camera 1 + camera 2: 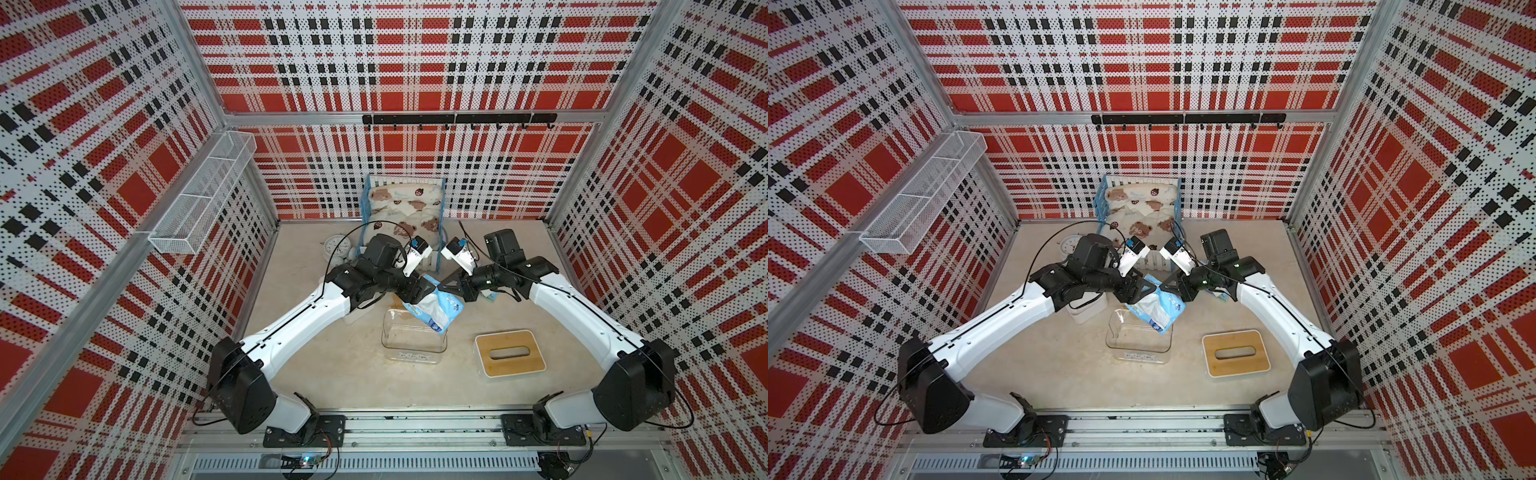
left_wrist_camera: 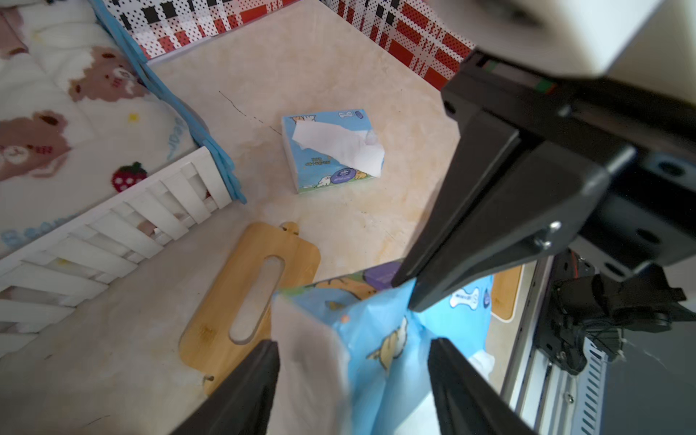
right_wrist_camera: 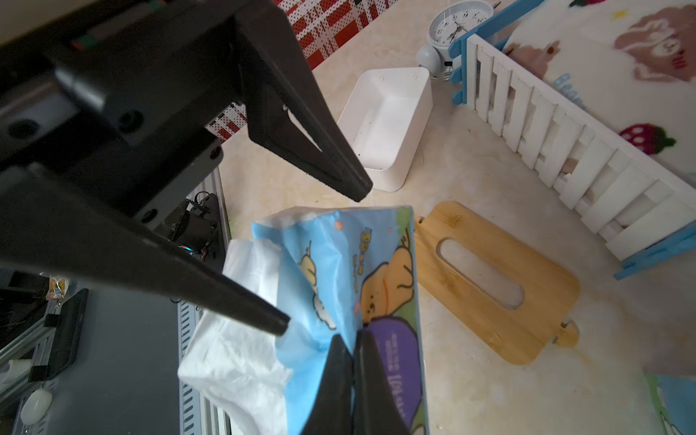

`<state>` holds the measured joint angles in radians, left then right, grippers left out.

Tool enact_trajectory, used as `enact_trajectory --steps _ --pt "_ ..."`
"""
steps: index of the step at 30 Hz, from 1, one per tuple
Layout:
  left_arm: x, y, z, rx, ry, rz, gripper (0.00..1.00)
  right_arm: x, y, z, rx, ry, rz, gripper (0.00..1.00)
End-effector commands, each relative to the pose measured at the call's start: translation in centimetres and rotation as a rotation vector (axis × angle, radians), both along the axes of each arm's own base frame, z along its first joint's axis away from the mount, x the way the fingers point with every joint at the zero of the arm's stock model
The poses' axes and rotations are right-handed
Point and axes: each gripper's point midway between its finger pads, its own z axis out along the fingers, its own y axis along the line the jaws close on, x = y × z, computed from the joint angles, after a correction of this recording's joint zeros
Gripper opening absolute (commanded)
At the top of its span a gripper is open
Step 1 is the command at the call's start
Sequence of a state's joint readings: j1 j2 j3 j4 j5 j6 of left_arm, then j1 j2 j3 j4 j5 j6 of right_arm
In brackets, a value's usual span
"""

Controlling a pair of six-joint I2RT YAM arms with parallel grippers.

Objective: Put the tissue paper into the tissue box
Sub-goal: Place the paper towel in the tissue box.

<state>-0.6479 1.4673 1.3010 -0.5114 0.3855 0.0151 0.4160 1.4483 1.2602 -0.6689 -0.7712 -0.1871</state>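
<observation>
Right pincer [image 3: 353, 341] grips the hanging tissue paper [image 3: 350, 260].

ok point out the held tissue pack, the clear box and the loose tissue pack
held tissue pack [image 1: 434, 309], in a top view, its white middle
clear box [image 1: 415, 356], in a top view, labelled near wall
loose tissue pack [image 2: 324, 169], left wrist view, blue printed wrap

Both arms: white moulded link shells [image 1: 291, 320], black boxy joint housings [image 1: 243, 390], thin black cables [image 1: 347, 232]. Black base plates [image 1: 305, 432] at 7 and 5 o'clock. Black tapered fingers [image 2: 470, 211], silver screws [image 2: 553, 226].
</observation>
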Motion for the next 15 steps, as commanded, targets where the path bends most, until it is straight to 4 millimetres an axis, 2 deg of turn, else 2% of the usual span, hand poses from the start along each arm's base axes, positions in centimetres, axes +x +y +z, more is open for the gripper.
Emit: enact_trajectory --steps 1,11,12,15 --pt "0.0 -0.1 -0.1 -0.032 0.059 -0.024 0.60 -0.2 0.6 1.1 0.007 -0.040 0.047 0.00" --pt "0.0 -0.1 -1.7 -0.058 0.150 -0.048 0.04 0.3 0.9 0.6 0.003 -0.040 0.037 0.00" --pt "0.0 0.0 -1.8 -0.058 0.155 -0.046 0.00 0.4 0.9 0.6 0.004 -0.037 0.034 0.00" --pt "-0.1 0.4 -2.0 -0.060 0.170 -0.028 0.00 0.6 0.8 0.4 -0.003 -0.033 0.009 0.00"
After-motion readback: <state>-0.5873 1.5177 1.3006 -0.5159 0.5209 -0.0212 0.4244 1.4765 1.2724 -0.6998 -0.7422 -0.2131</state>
